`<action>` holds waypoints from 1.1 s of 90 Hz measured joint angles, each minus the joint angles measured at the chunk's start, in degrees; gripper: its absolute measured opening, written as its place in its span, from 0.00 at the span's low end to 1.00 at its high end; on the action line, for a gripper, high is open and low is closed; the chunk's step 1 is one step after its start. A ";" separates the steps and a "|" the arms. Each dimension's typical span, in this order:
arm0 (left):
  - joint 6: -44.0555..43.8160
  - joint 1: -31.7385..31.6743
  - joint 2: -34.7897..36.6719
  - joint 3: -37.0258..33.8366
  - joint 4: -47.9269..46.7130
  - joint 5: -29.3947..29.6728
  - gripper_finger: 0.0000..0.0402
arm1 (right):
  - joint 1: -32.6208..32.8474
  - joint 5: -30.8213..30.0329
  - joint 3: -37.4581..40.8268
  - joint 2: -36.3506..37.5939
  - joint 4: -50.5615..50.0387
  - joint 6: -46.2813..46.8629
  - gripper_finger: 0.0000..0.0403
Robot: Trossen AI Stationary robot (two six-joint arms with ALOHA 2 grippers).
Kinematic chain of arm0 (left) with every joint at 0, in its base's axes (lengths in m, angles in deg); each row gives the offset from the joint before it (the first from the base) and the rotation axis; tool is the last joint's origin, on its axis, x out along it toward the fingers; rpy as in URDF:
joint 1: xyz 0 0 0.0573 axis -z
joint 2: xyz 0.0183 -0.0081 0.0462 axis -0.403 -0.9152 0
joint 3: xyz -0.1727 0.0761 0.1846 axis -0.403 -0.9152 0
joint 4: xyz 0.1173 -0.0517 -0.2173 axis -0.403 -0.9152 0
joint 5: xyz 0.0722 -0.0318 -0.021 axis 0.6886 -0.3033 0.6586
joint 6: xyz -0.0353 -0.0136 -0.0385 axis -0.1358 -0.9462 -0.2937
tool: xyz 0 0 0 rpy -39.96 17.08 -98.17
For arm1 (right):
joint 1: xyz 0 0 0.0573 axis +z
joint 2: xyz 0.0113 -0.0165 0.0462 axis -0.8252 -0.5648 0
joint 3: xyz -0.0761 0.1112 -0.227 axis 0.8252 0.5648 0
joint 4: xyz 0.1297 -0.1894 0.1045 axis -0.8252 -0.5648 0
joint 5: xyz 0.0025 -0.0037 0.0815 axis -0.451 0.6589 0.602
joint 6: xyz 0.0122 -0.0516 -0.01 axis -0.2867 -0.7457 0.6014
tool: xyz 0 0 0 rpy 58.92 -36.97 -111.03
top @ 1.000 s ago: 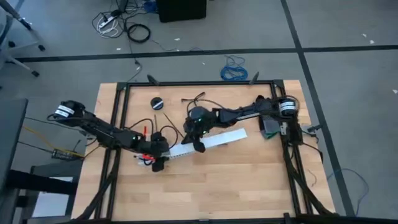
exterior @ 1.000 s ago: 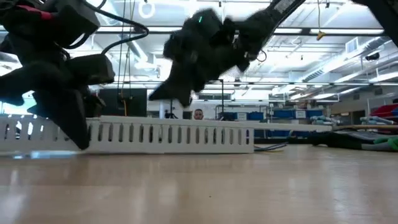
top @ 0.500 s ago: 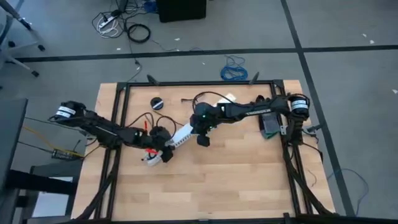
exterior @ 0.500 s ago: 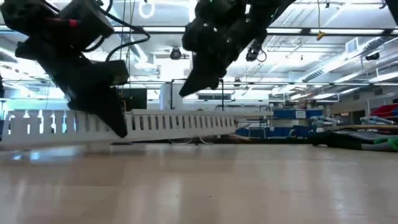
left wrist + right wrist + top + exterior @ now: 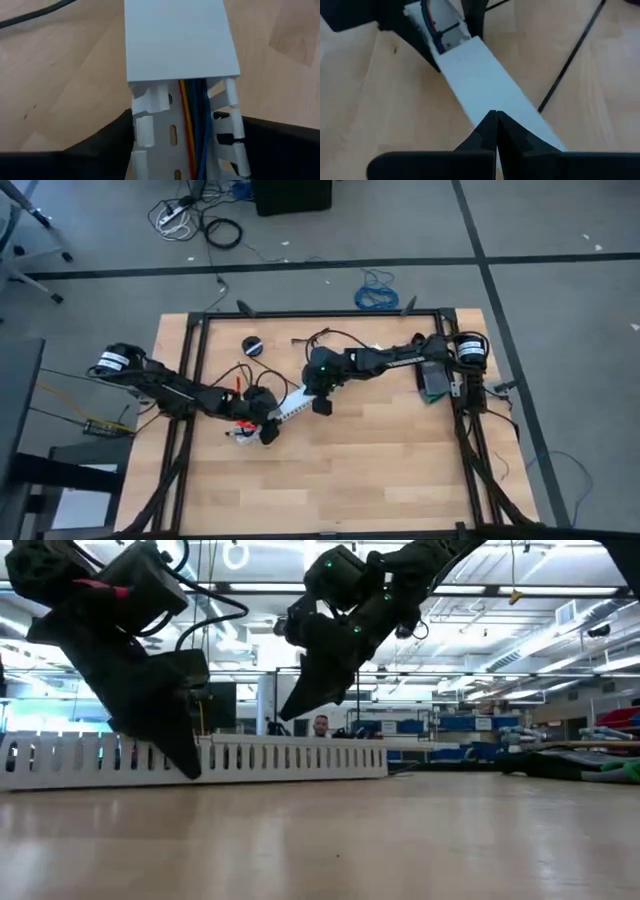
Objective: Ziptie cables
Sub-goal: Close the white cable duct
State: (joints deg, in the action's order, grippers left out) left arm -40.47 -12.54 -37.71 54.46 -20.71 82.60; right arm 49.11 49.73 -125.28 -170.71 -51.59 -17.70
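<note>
Both wrist views show cables, apparently inside slotted strip.

On the desk the slotted strip lies slantwise between the two arms — left gripper at its near-left end, right gripper beside its middle; wires run inside the strip, under its lid.

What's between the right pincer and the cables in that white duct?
The white cover on the duct: it hides the cables beneath the shut right pincer; they show only at the open end, which the left pincer holds.
</note>
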 joint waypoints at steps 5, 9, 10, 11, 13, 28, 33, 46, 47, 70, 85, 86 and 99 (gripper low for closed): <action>1.36 0.00 -0.05 -0.04 0.52 -0.02 0.66 | -0.22 -0.02 0.00 0.00 0.30 -0.18 0.00; 2.21 0.00 -0.06 -0.07 0.88 -0.08 0.67 | -0.37 -0.02 0.00 0.00 0.35 -0.20 0.00; 2.34 0.00 -0.08 -0.07 0.98 -0.11 0.67 | -0.38 -0.02 0.00 0.00 0.31 -0.20 0.00; 2.51 0.00 -0.09 -0.07 1.13 -0.15 0.68 | -0.38 -0.02 0.00 0.00 0.26 -0.22 0.00; 2.84 0.00 -0.09 -0.07 1.26 -0.23 0.68 | -0.38 -0.02 0.00 0.00 0.30 -0.24 0.00; 5.46 0.00 -0.09 -0.07 2.58 -0.44 0.72 | -0.36 -0.04 0.00 0.00 0.54 -0.74 0.00; 5.13 0.00 -0.09 -0.07 3.99 -0.42 0.73 | -0.36 -0.02 0.00 0.00 0.60 -0.77 0.00; 3.97 0.00 -0.09 -0.07 7.37 -0.37 0.73 | -0.36 -0.02 0.00 0.00 0.61 -0.79 0.00; 4.04 0.00 -0.09 -0.07 7.74 -0.37 0.73 | -0.36 -0.02 0.00 0.00 0.61 -0.81 0.00; 6.15 -0.14 -0.03 0.90 7.06 -1.66 0.73 | -0.36 -0.02 0.00 0.00 0.50 -1.75 0.00; 8.43 -0.35 -0.03 4.63 -3.53 0.28 0.73 | -0.48 0.00 0.00 0.00 0.43 -2.28 0.00; 8.53 -0.35 -0.03 4.97 -4.38 0.42 0.73 | -0.50 0.00 0.00 0.00 0.43 -2.30 0.00; 11.32 0.26 -0.03 9.12 -13.33 3.07 0.73 | -0.76 0.00 0.00 0.00 0.23 -2.60 0.00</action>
State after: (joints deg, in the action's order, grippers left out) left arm -29.15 -12.28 -37.74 63.58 -34.04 85.67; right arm 48.35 49.73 -125.28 -170.71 -51.36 -20.30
